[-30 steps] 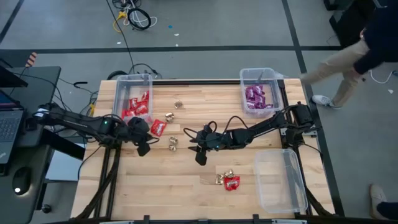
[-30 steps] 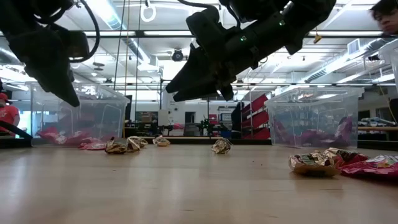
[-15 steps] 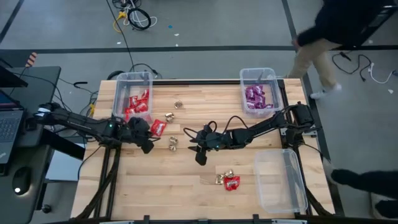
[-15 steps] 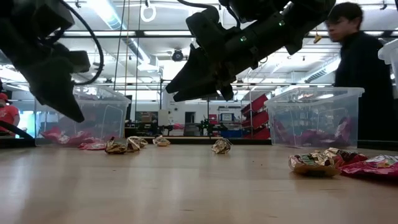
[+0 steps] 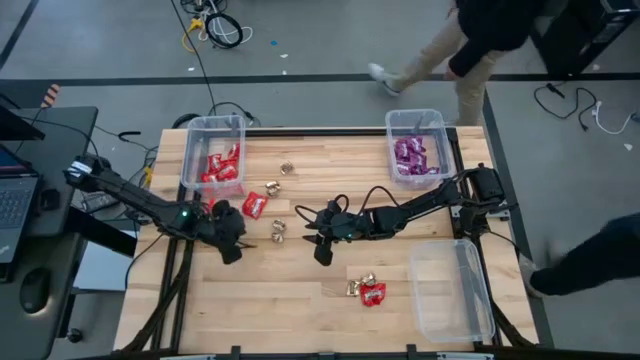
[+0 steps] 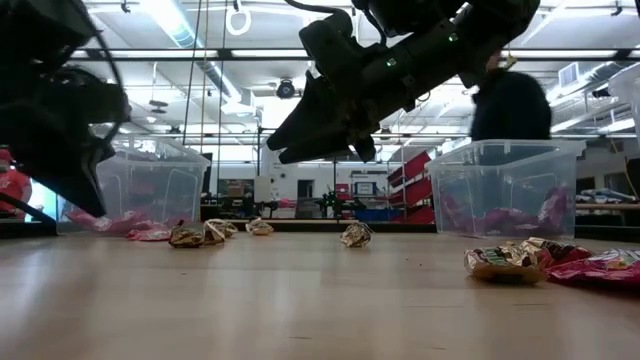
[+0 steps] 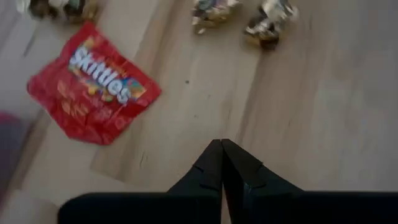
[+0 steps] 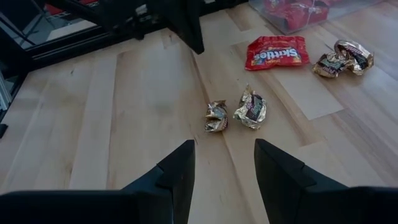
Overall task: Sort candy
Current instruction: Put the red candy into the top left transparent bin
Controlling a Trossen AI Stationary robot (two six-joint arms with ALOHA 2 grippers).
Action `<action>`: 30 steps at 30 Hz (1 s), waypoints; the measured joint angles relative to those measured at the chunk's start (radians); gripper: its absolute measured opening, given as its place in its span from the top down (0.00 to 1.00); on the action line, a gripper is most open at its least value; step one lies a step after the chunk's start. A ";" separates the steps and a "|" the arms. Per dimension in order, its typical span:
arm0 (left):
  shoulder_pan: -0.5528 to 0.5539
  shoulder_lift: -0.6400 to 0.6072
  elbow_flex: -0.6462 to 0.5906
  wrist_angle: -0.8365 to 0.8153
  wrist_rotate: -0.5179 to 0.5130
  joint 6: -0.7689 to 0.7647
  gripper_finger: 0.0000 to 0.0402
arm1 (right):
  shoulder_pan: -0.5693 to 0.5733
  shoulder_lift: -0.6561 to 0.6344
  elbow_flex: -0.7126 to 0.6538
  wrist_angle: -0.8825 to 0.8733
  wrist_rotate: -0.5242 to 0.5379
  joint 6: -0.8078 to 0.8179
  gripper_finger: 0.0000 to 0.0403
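Note:
The candy lies loose on the wooden table: a red packet, gold foil pieces near the middle, two more gold pieces farther back, and a gold and red cluster toward the near edge. My left gripper is shut and empty, hovering just near of the red packet. My right gripper is open above the table's middle, with the two gold pieces ahead of its fingers.
A clear bin at the far left holds red packets. Another bin at the far right holds purple ones. A third clear bin stands at the near right. People walk beyond the table's far and right edges.
My left gripper has sunk toward the table and drawn back a little toward the near left, away from the red packet. My right arm has kept still. A person has walked past behind the far edge.

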 joint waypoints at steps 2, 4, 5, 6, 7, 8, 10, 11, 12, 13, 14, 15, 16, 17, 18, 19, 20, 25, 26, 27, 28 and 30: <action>-0.041 0.025 0.000 -0.004 -0.055 0.032 0.99 | 0.000 0.000 0.000 0.000 0.000 0.000 0.63; -0.073 0.049 0.000 0.007 -0.139 0.034 0.99 | 0.000 0.000 0.000 0.000 0.000 0.000 0.63; -0.087 0.062 0.000 0.011 -0.183 0.034 0.99 | 0.000 0.000 0.000 -0.001 0.000 0.000 0.63; -0.101 0.076 0.000 0.019 -0.226 0.033 0.99 | 0.000 0.000 0.000 -0.001 0.000 0.000 0.63; -0.115 0.089 0.000 0.039 -0.267 0.035 0.99 | 0.000 0.000 0.000 -0.001 0.000 -0.001 0.63; -0.127 0.103 0.000 0.061 -0.300 0.041 0.99 | 0.000 0.000 0.000 0.000 0.000 -0.004 0.63; -0.146 0.137 0.000 0.086 -0.347 0.058 1.00 | 0.000 0.000 0.000 0.000 0.000 -0.007 0.63; -0.153 0.156 0.000 0.093 -0.372 0.055 1.00 | 0.000 0.000 0.000 0.000 0.000 -0.007 0.63; -0.159 0.175 0.000 0.099 -0.396 0.047 1.00 | 0.000 0.000 0.000 0.000 0.000 -0.007 0.63; -0.164 0.195 0.000 0.105 -0.418 0.031 1.00 | 0.000 0.000 0.000 0.000 0.000 -0.007 0.63; -0.167 0.216 0.000 0.105 -0.440 0.011 1.00 | 0.000 0.000 0.000 0.000 0.000 -0.007 0.63; -0.168 0.235 0.000 0.103 -0.460 -0.014 1.00 | 0.000 0.000 0.000 0.000 0.000 -0.007 0.63; -0.168 0.253 0.000 0.103 -0.478 -0.040 1.00 | 0.000 0.000 0.000 0.000 0.000 -0.007 0.63; -0.168 0.271 0.000 0.105 -0.491 -0.069 1.00 | 0.000 0.000 0.000 0.000 0.000 -0.007 0.63; -0.168 0.289 0.000 0.104 -0.506 -0.102 1.00 | 0.000 0.000 0.000 0.000 0.000 -0.007 0.63; -0.168 0.307 0.000 0.104 -0.518 -0.133 1.00 | 0.000 0.000 0.000 0.000 0.000 -0.007 0.63; -0.168 0.324 0.000 0.104 -0.528 -0.164 1.00 | 0.000 0.000 0.000 0.000 0.000 -0.007 0.63; -0.168 0.398 0.001 0.105 -0.563 -0.281 1.00 | 0.000 0.000 0.000 0.000 0.000 -0.007 0.63; -0.168 0.410 0.000 0.105 -0.569 -0.293 1.00 | 0.000 0.000 0.000 0.000 0.000 -0.008 0.63; -0.168 0.420 0.001 0.105 -0.576 -0.307 1.00 | 0.000 0.000 0.000 0.000 0.000 -0.008 0.63; -0.168 0.429 0.001 0.105 -0.581 -0.318 1.00 | 0.000 0.000 0.000 0.000 0.000 -0.007 0.63; -0.168 0.448 0.001 0.105 -0.593 -0.340 1.00 | 0.000 0.000 0.000 0.000 0.000 -0.007 0.63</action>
